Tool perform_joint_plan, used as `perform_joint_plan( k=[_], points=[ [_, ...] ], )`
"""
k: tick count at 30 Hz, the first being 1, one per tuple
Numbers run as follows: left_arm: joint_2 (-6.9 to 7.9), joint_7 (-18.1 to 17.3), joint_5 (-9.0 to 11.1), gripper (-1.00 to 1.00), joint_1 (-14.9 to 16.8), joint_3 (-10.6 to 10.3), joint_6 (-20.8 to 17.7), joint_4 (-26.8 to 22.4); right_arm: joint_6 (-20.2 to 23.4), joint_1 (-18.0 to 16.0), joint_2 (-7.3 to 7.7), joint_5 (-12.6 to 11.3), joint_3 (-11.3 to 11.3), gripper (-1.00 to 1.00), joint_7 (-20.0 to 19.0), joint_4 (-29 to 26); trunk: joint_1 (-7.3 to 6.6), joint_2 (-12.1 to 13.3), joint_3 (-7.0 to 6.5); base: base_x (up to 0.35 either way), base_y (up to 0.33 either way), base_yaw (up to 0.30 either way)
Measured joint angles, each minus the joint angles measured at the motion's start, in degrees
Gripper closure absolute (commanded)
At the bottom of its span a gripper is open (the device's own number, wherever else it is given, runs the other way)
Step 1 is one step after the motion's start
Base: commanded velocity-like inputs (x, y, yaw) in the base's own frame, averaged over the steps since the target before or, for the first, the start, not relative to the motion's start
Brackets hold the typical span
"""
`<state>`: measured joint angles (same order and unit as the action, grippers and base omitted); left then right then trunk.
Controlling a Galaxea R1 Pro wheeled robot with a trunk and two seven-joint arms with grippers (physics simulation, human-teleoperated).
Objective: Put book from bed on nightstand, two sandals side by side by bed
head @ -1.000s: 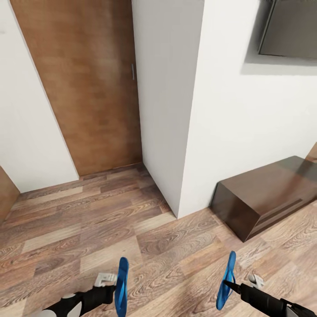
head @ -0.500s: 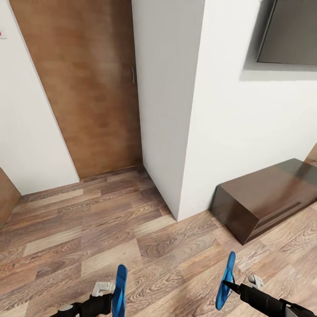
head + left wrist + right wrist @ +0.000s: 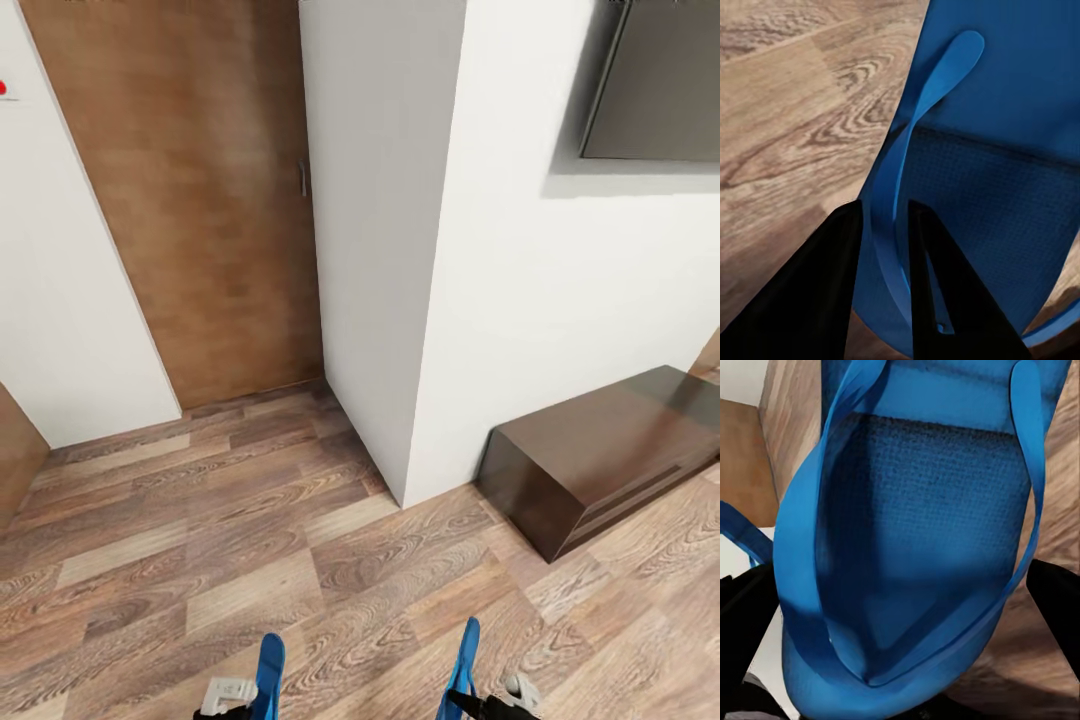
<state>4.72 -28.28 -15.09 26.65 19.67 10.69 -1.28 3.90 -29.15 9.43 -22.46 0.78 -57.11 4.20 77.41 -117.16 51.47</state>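
One blue sandal (image 3: 269,668) is carried on edge by the left gripper (image 3: 883,289), whose dark fingers (image 3: 814,300) are clamped on a thin strap; the other sandal (image 3: 463,665) is gripped at its sole by the right gripper (image 3: 907,660). Both long axes are pointed away from the robot, toward the white wall corner (image 3: 385,300). Textured foam soles and smooth straps are seen. Beyond that corner stand a wooden door (image 3: 200,200) and a glossy dark cabinet (image 3: 600,450) on the plank floor (image 3: 200,540).

You've got two bright-blue sandals (image 3: 268,672), brown wood-grain plank floor (image 3: 230,560), white walls (image 3: 520,300), brown wooden door (image 3: 200,200), dark, perhaps reddish, brown cabinet (image 3: 600,450).
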Motion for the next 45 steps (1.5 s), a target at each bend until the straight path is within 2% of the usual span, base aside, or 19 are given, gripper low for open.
perform_joint_plan(
  k=[6, 19, 30, 45],
  points=[
    [0.01, 0.1, 0.0, 1.0, -0.5, 0.1, 0.3, 0.0, -6.7, 0.6, -0.62, -0.4, 0.2, 1.0, 0.2, 0.0, -1.32, 2.4, -1.08, 0.0, 0.0, 0.0],
    [-0.07, 0.1, 0.0, 1.0, -0.6, 0.0, 0.3, 0.0, -7.6, 0.7, -0.64, -0.5, 0.2, 1.0, 0.2, 0.0, -4.17, 7.6, -3.42, 0.0, 0.0, 0.0],
    [-0.07, 0.0, 0.1, 1.0, -0.6, 0.0, 0.3, 0.0, -7.6, 0.7, -0.65, -0.5, 0.2, 1.0, 0.2, 0.0, -4.18, 7.6, -3.44, 0.0, 0.0, -0.019],
    [-0.08, 0.0, 0.1, 1.0, -0.5, 0.0, 0.3, 0.0, -7.6, 0.7, -0.64, -0.5, 0.2, 1.0, 0.3, -0.1, -4.18, 7.6, -3.53, 0.0, 0.0, -0.265]
  ],
)
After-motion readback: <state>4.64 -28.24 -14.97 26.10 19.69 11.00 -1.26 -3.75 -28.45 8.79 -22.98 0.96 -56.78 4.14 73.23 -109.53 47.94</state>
